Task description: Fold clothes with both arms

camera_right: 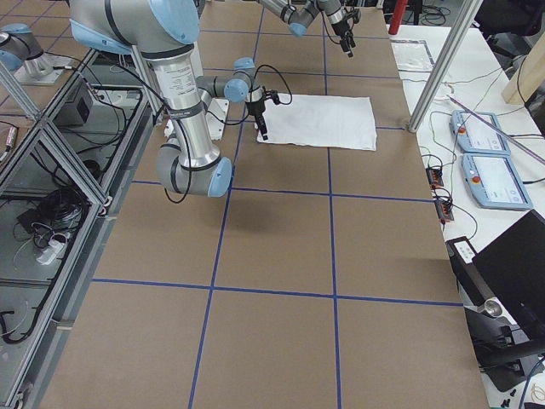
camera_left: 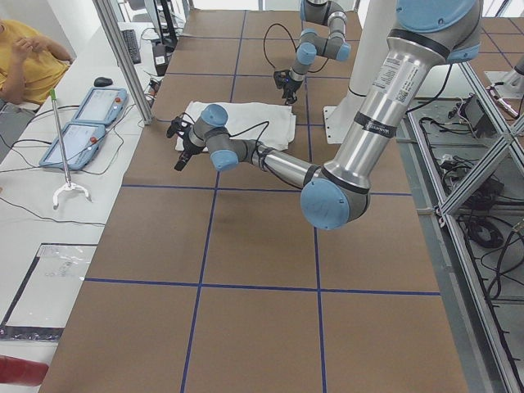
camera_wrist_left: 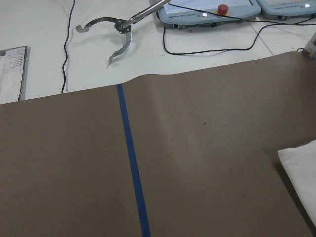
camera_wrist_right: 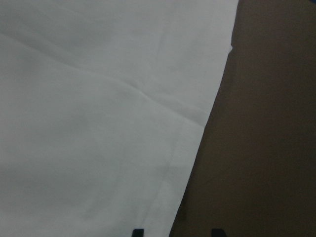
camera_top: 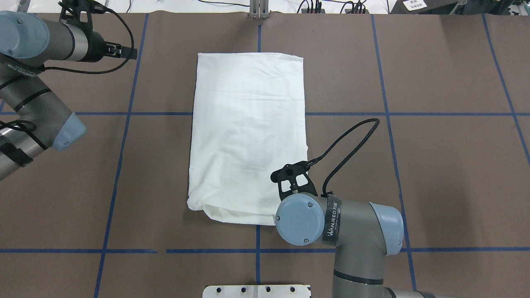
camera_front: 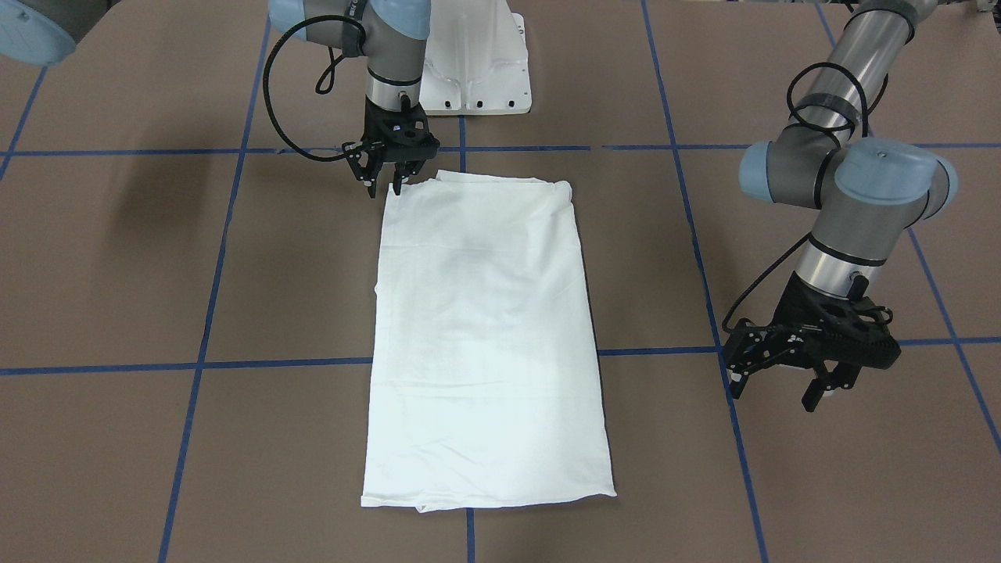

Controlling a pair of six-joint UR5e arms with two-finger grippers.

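Note:
The white shirt lies flat on the brown table, folded into a long rectangle, with no print showing. It also shows in the overhead view. My right gripper is open and points down at the shirt's corner nearest the robot base. In the right wrist view its fingertips straddle the shirt's edge. My left gripper is open and empty. It hovers above the table well off the shirt's side, near its far end. A shirt corner shows in the left wrist view.
The white metal pedestal base stands just behind the shirt's near end. Blue tape lines cross the brown table. Beyond the far edge, a white side table carries a metal reacher tool and control boxes.

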